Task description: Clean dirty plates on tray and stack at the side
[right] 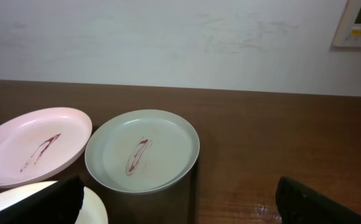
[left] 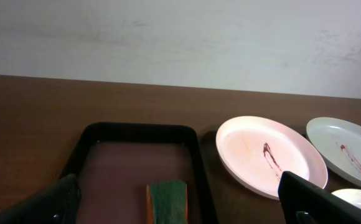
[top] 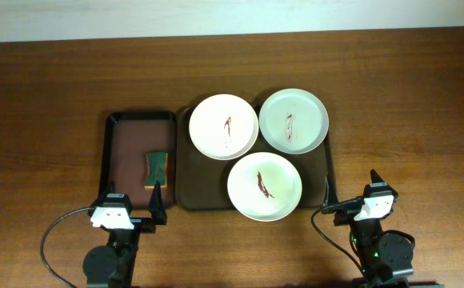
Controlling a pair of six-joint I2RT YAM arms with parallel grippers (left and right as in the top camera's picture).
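Observation:
Three white plates, each with a dark red smear, lie on the dark brown tray [top: 184, 188]: one at the back left [top: 223, 126], one at the back right [top: 294, 120], one at the front [top: 264, 186]. My left gripper [top: 134, 205] is open and empty at the table's front edge, below the narrow tray. My right gripper [top: 352, 194] is open and empty at the front right, beside the brown tray. In the left wrist view the back left plate [left: 271, 155] and back right plate [left: 348, 149] show. In the right wrist view the same two plates [right: 34, 146] [right: 142, 150] show.
A narrower reddish-brown tray with a black rim [top: 120, 152] lies left of the brown tray and holds a green and orange sponge [top: 157, 168], seen also in the left wrist view [left: 168, 200]. Bare wooden table [top: 408, 120] surrounds both trays.

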